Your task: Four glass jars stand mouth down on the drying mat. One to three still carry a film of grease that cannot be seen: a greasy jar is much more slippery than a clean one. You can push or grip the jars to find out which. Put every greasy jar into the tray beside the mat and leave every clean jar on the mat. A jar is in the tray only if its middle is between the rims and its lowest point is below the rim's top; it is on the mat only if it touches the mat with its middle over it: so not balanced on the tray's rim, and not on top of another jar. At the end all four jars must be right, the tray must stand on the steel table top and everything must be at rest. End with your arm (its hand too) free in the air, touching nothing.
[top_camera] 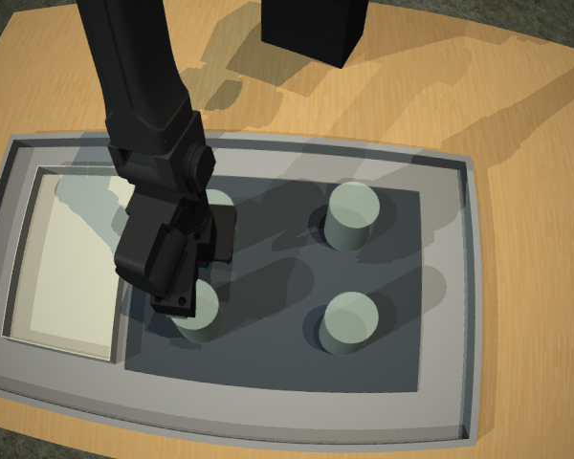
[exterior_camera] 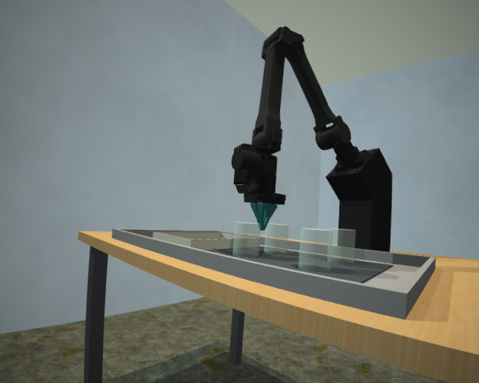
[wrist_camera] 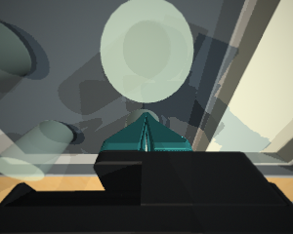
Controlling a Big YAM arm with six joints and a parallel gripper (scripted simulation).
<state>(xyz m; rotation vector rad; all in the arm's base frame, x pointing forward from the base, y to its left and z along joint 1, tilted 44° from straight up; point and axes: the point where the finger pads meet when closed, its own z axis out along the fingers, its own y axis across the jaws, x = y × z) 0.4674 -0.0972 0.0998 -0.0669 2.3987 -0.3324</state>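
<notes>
From the top view, all four glass jars stand mouth down on the dark drying mat [top_camera: 277, 365] [exterior_camera: 371, 273] [wrist_camera: 78, 29], to the right of the cream tray [top_camera: 59, 349] [exterior_camera: 172, 239] [wrist_camera: 271, 63]. My gripper [top_camera: 204, 267] [exterior_camera: 263, 228] [wrist_camera: 146, 116] is over the mat's left part, between the near-left jar [top_camera: 207, 307] [exterior_camera: 246, 241] [wrist_camera: 146, 51] and the far-left jar [top_camera: 221, 197] [exterior_camera: 279, 238], whose top my hand partly covers. The near-right jar [top_camera: 350, 318] [exterior_camera: 315, 249] [wrist_camera: 5, 51] and far-right jar [top_camera: 354, 205] [exterior_camera: 343, 245] [wrist_camera: 56, 134] stand well apart from me. In the exterior view, my teal fingertips point down close to the height of the jar tops; I cannot tell whether they touch glass. In the wrist view, my jaws are clenched together with nothing between them, and the near-left jar's pale round end lies just beyond their tips.
</notes>
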